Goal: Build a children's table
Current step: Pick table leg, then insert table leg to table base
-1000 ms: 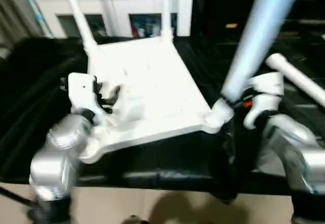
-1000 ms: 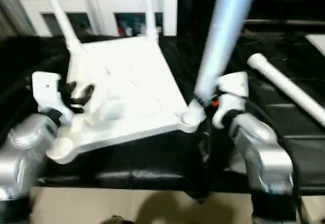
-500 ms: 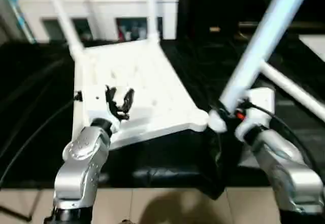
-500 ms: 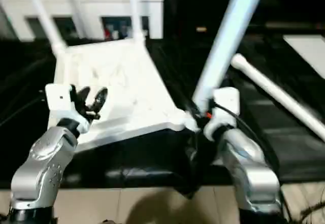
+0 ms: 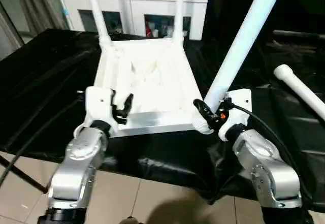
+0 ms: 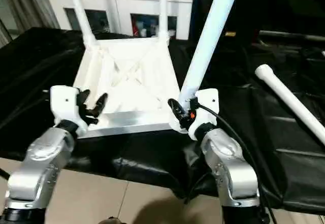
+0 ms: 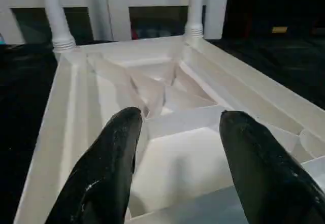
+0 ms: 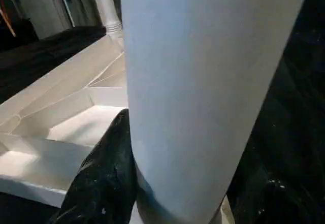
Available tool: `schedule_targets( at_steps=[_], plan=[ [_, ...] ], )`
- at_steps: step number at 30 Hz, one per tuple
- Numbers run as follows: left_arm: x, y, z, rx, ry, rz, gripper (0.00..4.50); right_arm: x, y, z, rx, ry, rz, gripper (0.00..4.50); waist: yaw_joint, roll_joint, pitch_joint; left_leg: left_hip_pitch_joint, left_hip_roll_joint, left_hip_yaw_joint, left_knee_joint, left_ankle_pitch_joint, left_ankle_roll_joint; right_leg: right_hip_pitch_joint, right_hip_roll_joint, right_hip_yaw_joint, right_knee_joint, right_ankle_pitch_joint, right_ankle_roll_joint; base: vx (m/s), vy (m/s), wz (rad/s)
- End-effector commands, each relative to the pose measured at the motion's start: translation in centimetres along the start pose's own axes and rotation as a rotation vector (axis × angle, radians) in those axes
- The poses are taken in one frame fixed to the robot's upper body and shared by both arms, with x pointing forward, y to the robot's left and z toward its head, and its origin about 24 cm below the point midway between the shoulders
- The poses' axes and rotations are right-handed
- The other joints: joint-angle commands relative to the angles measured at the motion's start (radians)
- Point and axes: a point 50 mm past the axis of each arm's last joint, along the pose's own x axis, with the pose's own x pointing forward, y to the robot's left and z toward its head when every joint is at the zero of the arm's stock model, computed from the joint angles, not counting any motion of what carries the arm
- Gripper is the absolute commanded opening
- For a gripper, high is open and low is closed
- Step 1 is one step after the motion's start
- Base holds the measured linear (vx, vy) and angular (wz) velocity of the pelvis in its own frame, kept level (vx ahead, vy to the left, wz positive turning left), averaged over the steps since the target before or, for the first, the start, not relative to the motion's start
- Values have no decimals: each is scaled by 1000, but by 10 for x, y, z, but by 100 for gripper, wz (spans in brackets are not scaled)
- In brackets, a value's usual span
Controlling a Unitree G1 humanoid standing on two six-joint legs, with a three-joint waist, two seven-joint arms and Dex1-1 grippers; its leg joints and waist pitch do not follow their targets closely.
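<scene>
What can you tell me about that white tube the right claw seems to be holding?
It is a table leg: a long, smooth, white plastic-looking tube, leaning up and away. Its ribbed lower end sits at the near right corner of the upturned tabletop. The right gripper is clamped around its base, black fingers on either side.

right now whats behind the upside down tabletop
Behind the tabletop stands a white cabinet with glass doors, across a strip of black cloth. The two far legs cover parts of its front; what's inside is too dim to tell.
</scene>
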Motion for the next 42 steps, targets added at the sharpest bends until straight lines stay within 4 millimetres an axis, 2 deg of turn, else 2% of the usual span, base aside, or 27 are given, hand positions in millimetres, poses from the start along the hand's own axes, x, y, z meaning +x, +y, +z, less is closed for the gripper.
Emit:
schedule_targets(
  at_steps=[1, 3, 8, 10, 12, 15, 16, 17, 18, 19, 20, 22, 23, 24, 25, 26, 27, 28, 29, 30, 31, 33, 35, 36, 37, 39, 42],
  plan=[
    [1, -1, 2, -1, 3, -31, 282, -1, 6, 0, -27, -3, 25, 185, -8, 9, -45, 35, 59, -21, -82, -401, -5, 35, -112, 66, -121, -444, -25, 0, 0, 0],
    [2, 0, 2, -2, 5, -35, 282, -1, 6, -1, -25, -3, 27, 185, -23, 6, -31, 66, 55, -22, -96, -546, -14, 42, -107, 54, -144, -568, -5, 0, 0, 0],
    [2, -3, 1, -22, 11, -62, 282, 2, 2, 2, -29, -14, 5, 185, -48, 7, -23, 100, 47, -18, -106, -601, 2, 72, -105, 34, -174, -638, 16, 0, 0, 0],
    [1, -3, -1, -35, 12, -58, 282, 3, 0, 4, -35, -20, 2, 185, -51, 5, -36, 72, 40, -11, -112, -486, 22, 108, -111, 56, -159, -552, -21, 73, 22, -8],
    [1, -4, -2, -49, 16, -58, 282, 2, 0, 5, -50, -22, 7, 185, -51, -1, -45, 59, 32, 2, -105, -373, 53, 124, -106, 65, -153, -488, -62, 75, 13, -5],
    [1, -5, -4, -49, 21, -65, 282, 1, 0, 5, -78, -11, 22, 185, -48, 1, -53, 61, 28, 11, -95, -267, 86, 135, -97, 66, -145, -407, -110, 93, -2, 3],
    [0, -6, -5, -47, 23, -67, 282, 0, 1, 5, -79, -14, 33, 185, -50, 10, -59, 155, 67, 17, -106, -299, 44, 81, -65, 80, -123, -340, -133, 150, -20, -15],
    [0, -7, -6, -46, 24, -69, 282, 0, 3, 8, -75, -33, 54, 185, -65, 5, -53, 177, 106, -3, -130, -302, 40, 63, -57, 71, -77, -210, -151, 150, -20, -15],
    [0, -7, -6, -46, 24, -69, 282, 0, 3, 8, -75, -33, 54, 185, -56, -12, -55, 111, 46, 19, -109, -303, 107, 118, -90, 83, -95, -110, -197, 141, -30, -21],
    [0, -7, -6, -46, 23, -72, 282, 0, 6, 9, -80, -35, 74, 185, -44, -17, -56, 78, 0, 40, -81, -272, 118, 153, -96, 109, -110, -98, -220, 120, -27, 2],
    [-1, -8, -5, -50, 16, -77, 282, 0, 6, 10, -92, -30, 76, 185, -11, -26, -76, -16, -26, 19, -2, -88, 165, 234, -139, 168, -124, -37, -229, 120, -27, 2],
    [-1, -9, -5, -53, 12, -83, 282, 0, 6, 10, -101, -29, 73, 185, -5, -12, -89, -60, -8, -10, 6, 76, 175, 235, -124, 152, -80, 211, -184, 123, -2, 8],
    [-3, -11, -6, -62, 15, -116, 282, 0, 7, 11, -100, -41, 71, 185, -16, 14, -101, -21, 16, -30, -10, 334, 195, 172, -48, 84, 1, 517, -78, 103, 7, 7],
    [-5, -13, -7, -71, 16, -148, 282, 0, 7, 12, -96, -46, 69, 185, -51, 33, -108, 111, 129, -122, 14, 640, 347, 26, -57, 67, 73, 438, 1, 77, 2, -2],
    [-7, -14, -6, -81, 10, -181, 282, -1, 7, 13, -92, -50, 67, 185, -78, 29, -112, 169, 196, -188, 26, 861, 427, -46, -112, 95, 82, 278, 34, 62, 5, -17],
    [-9, -17, -6, -89, 4, -218, 282, -1, 6, 14, -87, -54, 64, 185, -98, 11, -117, 207, 212, -254, 64, 1215, 440, -115, -192, 170, 83, 197, 90, 62, 5, -17],
    [-12, -21, -6, -94, 0, -289, 282, -2, 6, 15, -84, -61, 64, 185, -85, -35, -97, 58, 36, -171, 91, 1016, 288, -39, -175, 200, 29, 405, 126, -42, 94, -22],
    [-15, -26, -7, -95, 13, -366, 282, -3, 6, 17, -79, -67, 66, 185, -67, -51, -83, 16, -37, -117, 64, 788, 248, 9, -116, 166, 10, 474, 137, -118, 133, 3],
    [-18, -31, -10, -100, 34, -444, 282, -3, 6, 19, -72, -76, 72, 185, -50, -39, -74, 1, -62, -70, 41, 432, 176, 22, -95, 145, -17, 441, 65, -118, 133, 3],
    [-18, -31, -10, -100, 34, -444, 282, -3, 6, 19, -72, -76, 72, 185, -54, -30, -81, 0, -47, -59, 15, 218, 112, 50, -91, 138, -11, 363, -7, -93, 31, 13],
    [-19, -37, -14, -85, 54, -549, 282, -3, 6, 20, -81, -77, 75, 185, -56, -29, -79, 0, -38, -54, 1, 154, 92, 51, -88, 133, -18, 320, -32, -76, -30, -1],
    [-20, -43, -20, -72, 111, -691, 311, -3, 4, 21, -103, -75, 84, 185, -65, -19, -55, 9, -17, -42, -40, -93, 14, 44, -76, 118, -48, 26, -98, -89, -26, 0],
    [-17, -46, -23, -43, 148, -776, 318, -2, 3, 22, -121, -68, 93, 185, -70, -13, -39, 26, -6, -31, -63, -323, -37, 31, -75, 118, -69, -255, -103, -111, -23, 3],
    [-16, -46, -24, -31, 152, -786, 321, -1, 2, 23, -124, -66, 95, 185, -74, -17, -33, 34, -1, -24, -73, -416, -62, 26, -76, 117, -87, -418, -68, -115, -22, 1],
    [-11, -46, -25, -14, 164, -797, 331, -1, 1, 23, -133, -61, 100, 185, -69, -20, -34, 53, 2, -14, -70, -437, -69, 10, -79, 124, -100, -478, -47, -101, -20, 8],
    [-3, -45, -29, 38, 220, -826, 355, -1, -2, 25, -158, -52, 123, 185, -66, -23, -38, 56, 5, -6, -72, -414, -68, 9, -76, 126, -104, -479, -29, -94, -21, 11],
    [9, -41, -33, 128, 275, -866, 365, -3, -7, 28, -199, -39, 149, 185, -64, -30, -44, 36, 7, 2, -79, -330, -61, 24, -78, 124, -100, -434, -14, -78, -13, 6]
  ],
)
